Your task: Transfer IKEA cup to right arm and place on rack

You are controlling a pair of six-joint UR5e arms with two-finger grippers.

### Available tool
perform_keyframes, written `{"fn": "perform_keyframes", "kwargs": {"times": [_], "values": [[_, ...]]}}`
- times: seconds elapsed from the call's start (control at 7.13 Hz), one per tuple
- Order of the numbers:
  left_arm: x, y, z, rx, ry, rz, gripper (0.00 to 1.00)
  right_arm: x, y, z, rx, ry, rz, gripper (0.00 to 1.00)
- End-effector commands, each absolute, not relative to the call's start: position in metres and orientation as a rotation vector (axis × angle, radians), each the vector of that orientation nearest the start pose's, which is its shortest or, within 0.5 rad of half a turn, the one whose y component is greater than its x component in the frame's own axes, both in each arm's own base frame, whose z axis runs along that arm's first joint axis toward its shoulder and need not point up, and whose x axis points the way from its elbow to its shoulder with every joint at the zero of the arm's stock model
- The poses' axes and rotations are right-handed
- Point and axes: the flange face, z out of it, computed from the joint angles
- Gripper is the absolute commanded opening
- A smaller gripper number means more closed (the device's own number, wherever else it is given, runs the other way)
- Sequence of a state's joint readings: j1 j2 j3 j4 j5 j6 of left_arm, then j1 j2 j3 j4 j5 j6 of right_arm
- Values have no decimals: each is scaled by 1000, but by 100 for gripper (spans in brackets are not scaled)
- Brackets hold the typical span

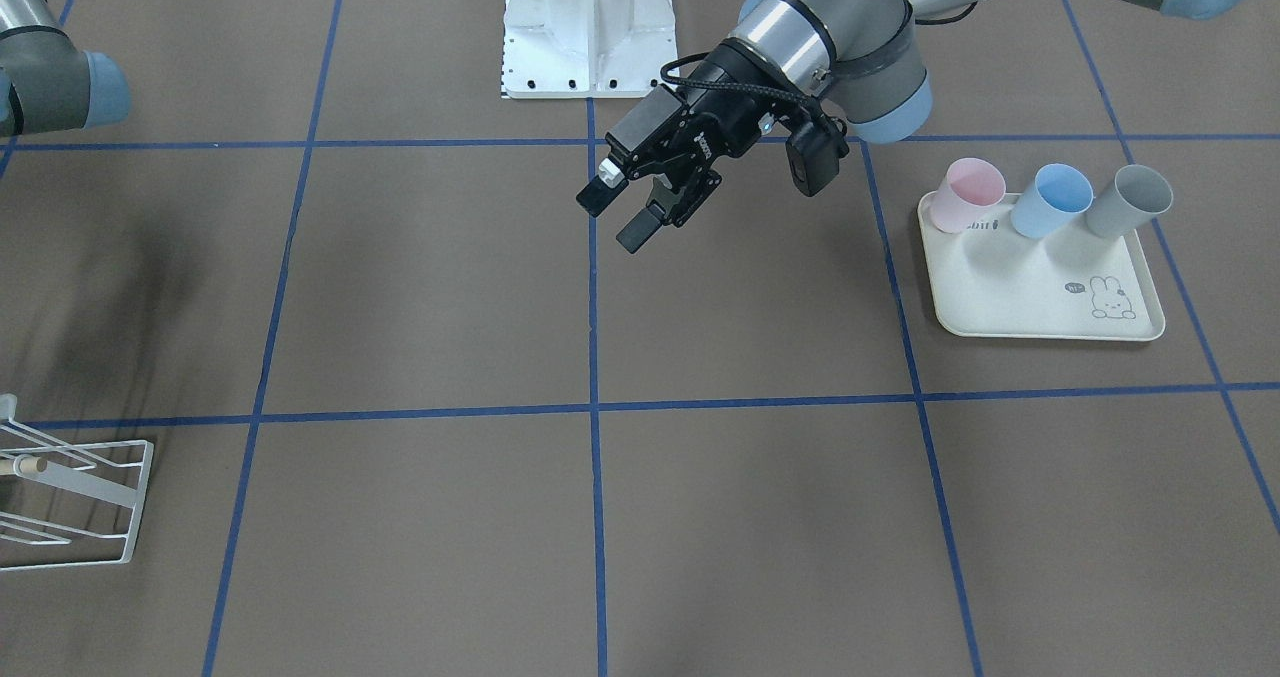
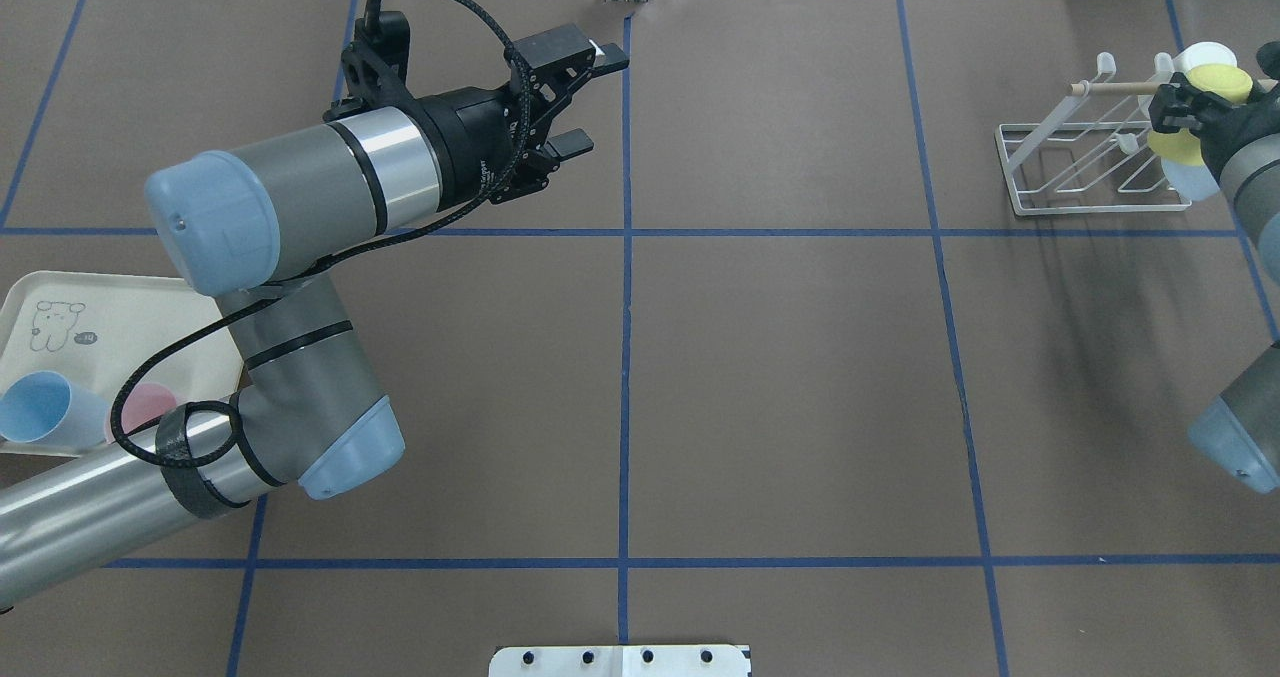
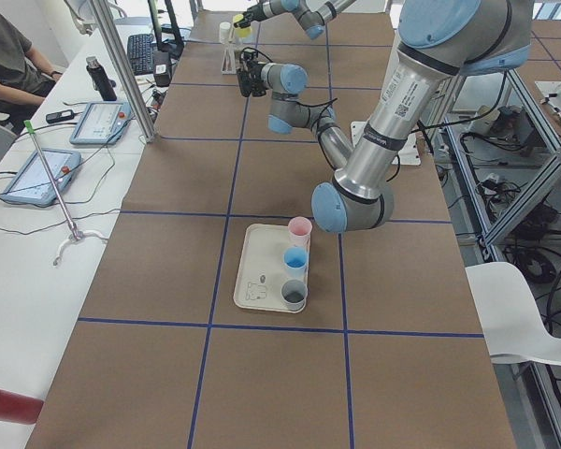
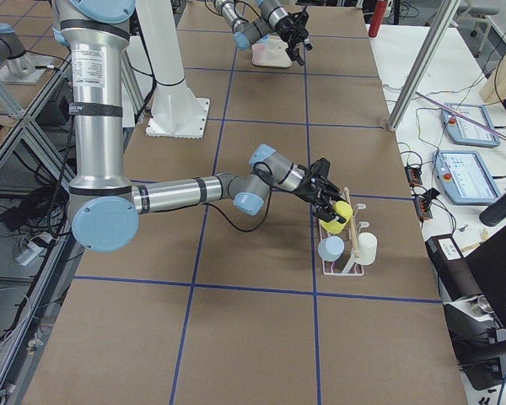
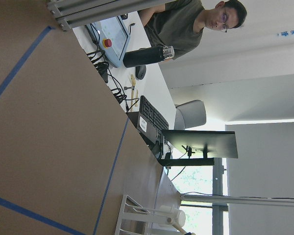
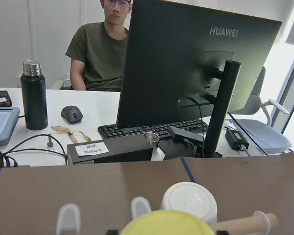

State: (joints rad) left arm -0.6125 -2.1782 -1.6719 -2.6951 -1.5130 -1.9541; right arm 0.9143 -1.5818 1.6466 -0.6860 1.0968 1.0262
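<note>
Cream rabbit-print tray (image 1: 1040,307), near left, carries pink plastic cup (image 1: 965,194), blue plastic cup (image 1: 1050,200) & grey plastic cup (image 1: 1128,200) in a row. Further out, mid-table, black two-finger left gripper (image 1: 613,217) hangs above brown mat w/ jaws spread, nothing in them. Far right: right gripper (image 2: 1180,109) clenched on yellow plastic cup (image 4: 344,211) at top of small white wire rack (image 2: 1008,170), by its pale wooden dowel (image 2: 1110,86); contact w/ prongs unclear. White cup (image 2: 1203,55) & light-blue cup (image 2: 1195,182) sit on rack too.
</note>
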Motion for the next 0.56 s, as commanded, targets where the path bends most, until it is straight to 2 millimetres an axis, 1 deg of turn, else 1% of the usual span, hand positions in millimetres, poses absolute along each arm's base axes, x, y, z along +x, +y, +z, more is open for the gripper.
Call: {"fn": "perform_keyframes", "kwargs": {"times": [0.0, 0.14, 0.28, 0.42], "values": [[419, -465, 135, 259, 1880, -744, 100, -173, -519, 540, 950, -397, 559, 84], [420, -465, 136, 258, 1879, -745, 100, -173, -519, 550, 941, -385, 558, 99], [420, -465, 137, 257, 1877, -744, 100, -173, -519, 553, 949, -395, 558, 100], [420, -465, 137, 258, 1877, -745, 100, -173, -519, 553, 953, -399, 557, 100]]}}
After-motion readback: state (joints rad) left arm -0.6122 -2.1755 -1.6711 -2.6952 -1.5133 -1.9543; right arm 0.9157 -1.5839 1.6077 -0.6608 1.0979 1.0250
